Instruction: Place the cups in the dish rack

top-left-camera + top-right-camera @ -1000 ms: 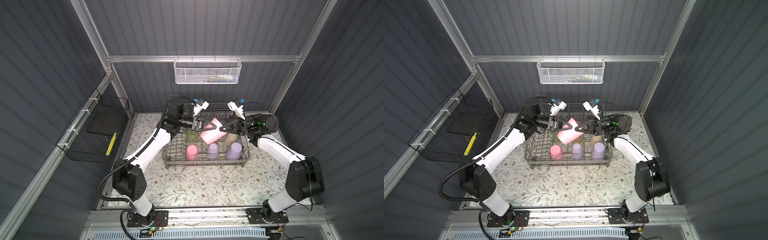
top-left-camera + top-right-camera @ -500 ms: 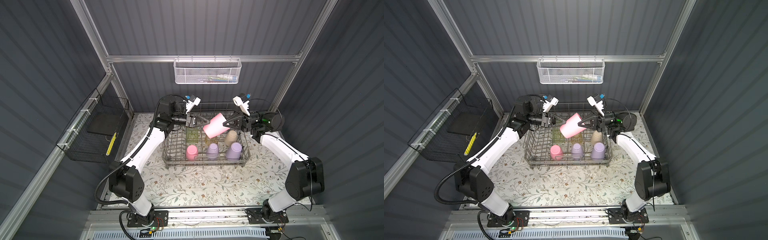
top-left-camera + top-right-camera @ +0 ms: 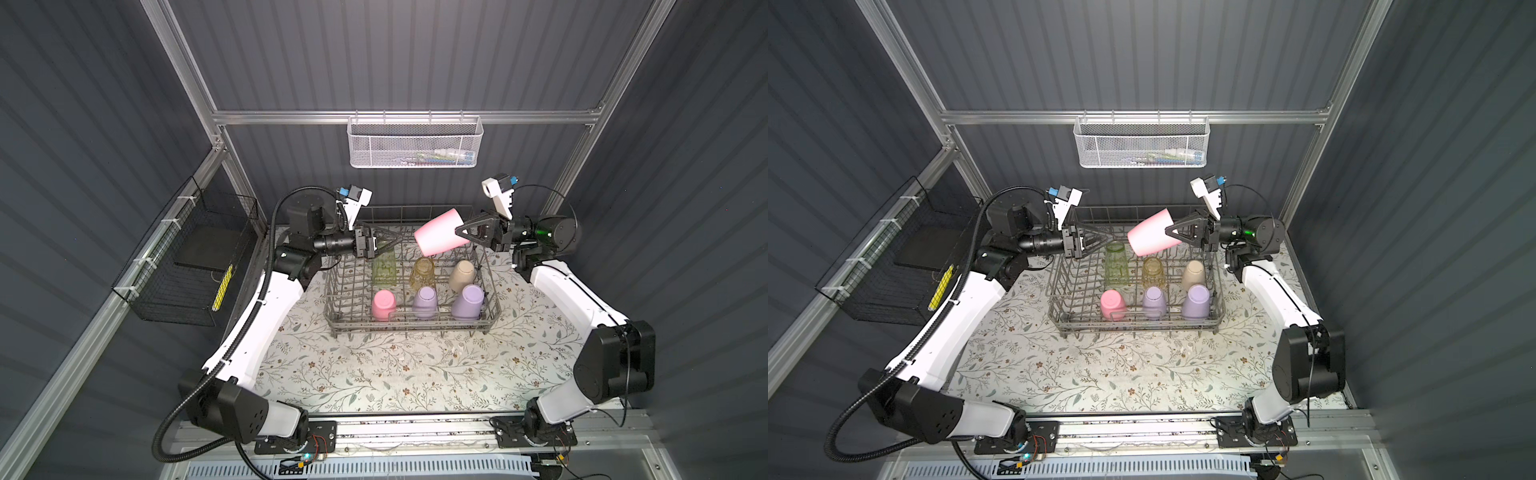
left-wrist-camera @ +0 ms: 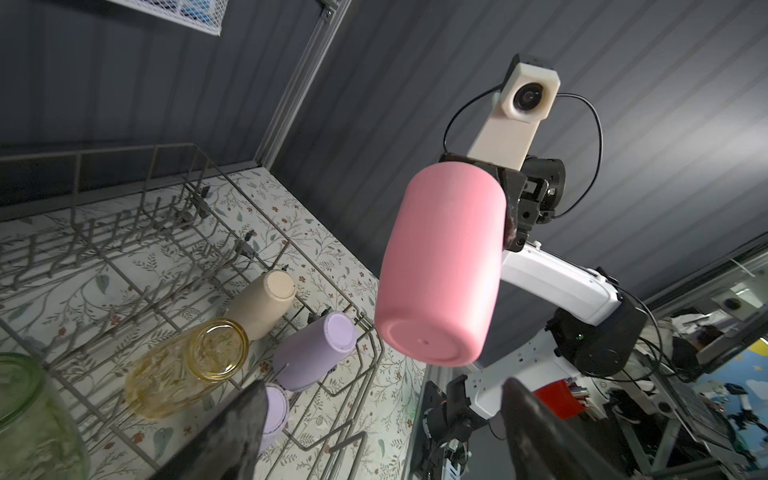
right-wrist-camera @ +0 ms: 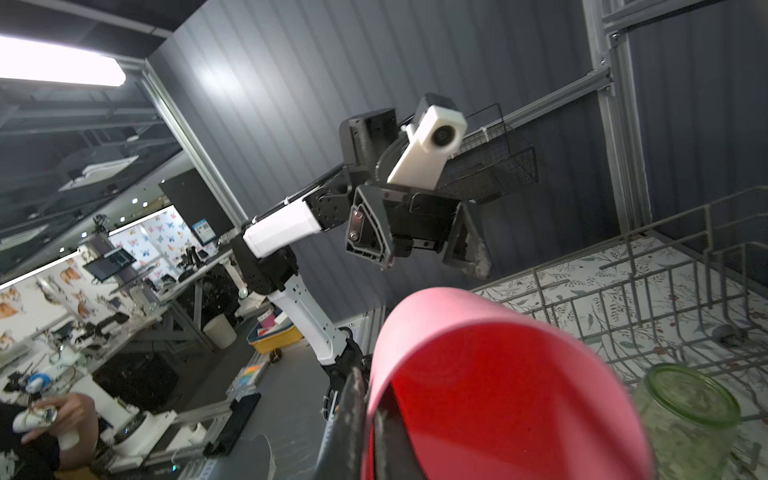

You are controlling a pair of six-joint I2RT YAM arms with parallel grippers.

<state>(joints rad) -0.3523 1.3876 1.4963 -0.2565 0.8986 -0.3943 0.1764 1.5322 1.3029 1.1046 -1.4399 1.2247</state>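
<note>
Right gripper (image 3: pixel 460 236): clamped on rim of pink cup (image 3: pixel 437 237), held tilted in air above rear row of dish rack (image 3: pixel 491 308), presumably for inverting into a free slot. Left gripper (image 3: pixel 395 243): spread wide, empty, near cup base. Below, six cups (image 3: pixel 424 300) inverted.

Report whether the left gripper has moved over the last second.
Yes. The left gripper pulled back leftward toward the left wall of the grey wire dish rack.
</note>
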